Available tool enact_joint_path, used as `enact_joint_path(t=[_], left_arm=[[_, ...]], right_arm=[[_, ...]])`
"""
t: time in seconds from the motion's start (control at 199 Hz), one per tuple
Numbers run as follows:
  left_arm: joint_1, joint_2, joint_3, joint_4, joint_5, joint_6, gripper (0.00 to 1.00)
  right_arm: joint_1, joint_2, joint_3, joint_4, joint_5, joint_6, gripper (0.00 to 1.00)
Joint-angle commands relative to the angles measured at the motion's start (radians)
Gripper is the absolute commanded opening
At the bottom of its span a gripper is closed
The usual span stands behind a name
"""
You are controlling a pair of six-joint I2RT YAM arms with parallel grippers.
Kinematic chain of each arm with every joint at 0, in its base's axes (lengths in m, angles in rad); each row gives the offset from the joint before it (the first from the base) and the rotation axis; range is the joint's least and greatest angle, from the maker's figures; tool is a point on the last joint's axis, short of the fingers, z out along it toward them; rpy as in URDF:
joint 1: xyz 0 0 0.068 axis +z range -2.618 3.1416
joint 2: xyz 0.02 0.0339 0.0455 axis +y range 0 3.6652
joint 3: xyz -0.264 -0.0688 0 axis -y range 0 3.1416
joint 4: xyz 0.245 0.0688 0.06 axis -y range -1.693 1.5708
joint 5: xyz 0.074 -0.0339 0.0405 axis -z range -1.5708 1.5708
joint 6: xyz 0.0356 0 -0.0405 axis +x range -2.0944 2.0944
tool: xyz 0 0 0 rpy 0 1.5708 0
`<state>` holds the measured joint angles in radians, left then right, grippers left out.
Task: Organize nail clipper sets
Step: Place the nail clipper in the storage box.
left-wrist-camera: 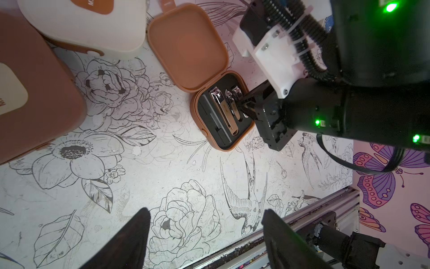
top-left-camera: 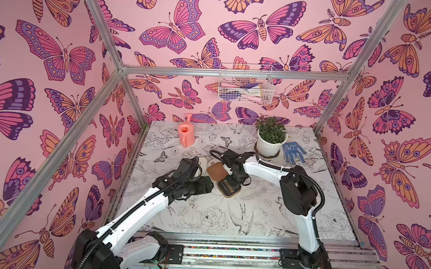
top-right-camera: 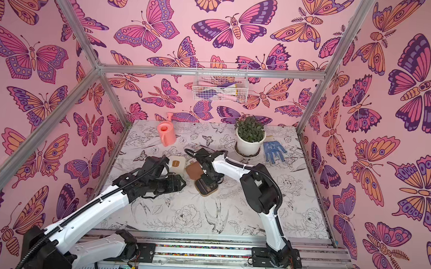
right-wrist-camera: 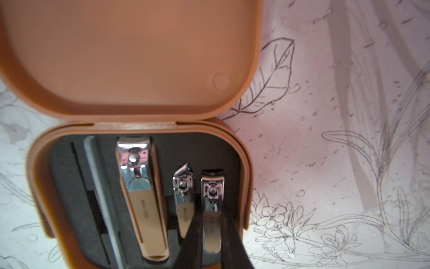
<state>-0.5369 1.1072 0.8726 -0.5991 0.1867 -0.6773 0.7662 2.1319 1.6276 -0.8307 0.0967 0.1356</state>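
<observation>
Three cases: two tan-brown and one cream, grouped mid-table (top-left-camera: 230, 217) between the arms.
Watering can (top-left-camera: 186, 136): pink, upright at the back left, well apart from the cases.
Left gripper (left-wrist-camera: 204, 210): fingers spread with nothing between them, hovering over bare tabletop near the cases.
Closed tan-brown case (left-wrist-camera: 35, 93): lid down, cream patch on top, just beside the cream case.
Cream case (top-right-camera: 176, 164): closed, brown patch on its lid, sitting between the closed tan-brown case and the open one.
Open tan-brown case (right-wrist-camera: 39, 186): lid (left-wrist-camera: 188, 46) laid back, base lined with black foam.
Row in the foam: grey nail file (right-wrist-camera: 100, 198), large nail clipper (right-wrist-camera: 142, 198), slant-tipped clipper (right-wrist-camera: 183, 198), small nail clipper (right-wrist-camera: 212, 186).
Right gripper (right-wrist-camera: 213, 213): fingers clamped on the sides of the small nail clipper, which lies in its slot at the end of the row.
Potted plant (top-left-camera: 271, 140): white pot, back right.
Blue dotted glove (top-left-camera: 294, 152): flat, just beside the pot.
</observation>
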Motion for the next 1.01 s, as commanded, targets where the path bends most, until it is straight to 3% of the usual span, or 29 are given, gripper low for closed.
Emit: enact_joint_path(t=[0.0,0.428,1.002], left_arm=[[0.0,-0.015,-0.012,0.002,-0.007,0.013,0.78],[0.0,-0.023,-0.014,-0.001,-0.008,0.013,0.78],[0.0,-0.02,-0.009,0.0,-0.009,0.015,0.78]], right_arm=[[0.01,0.058,-0.002,-0.014,-0.008,0.021,0.0],[0.01,0.012,0.033,-0.033,0.001,0.024,0.18],[0.01,-0.057,0.046,-0.045,-0.006,0.034,0.25]])
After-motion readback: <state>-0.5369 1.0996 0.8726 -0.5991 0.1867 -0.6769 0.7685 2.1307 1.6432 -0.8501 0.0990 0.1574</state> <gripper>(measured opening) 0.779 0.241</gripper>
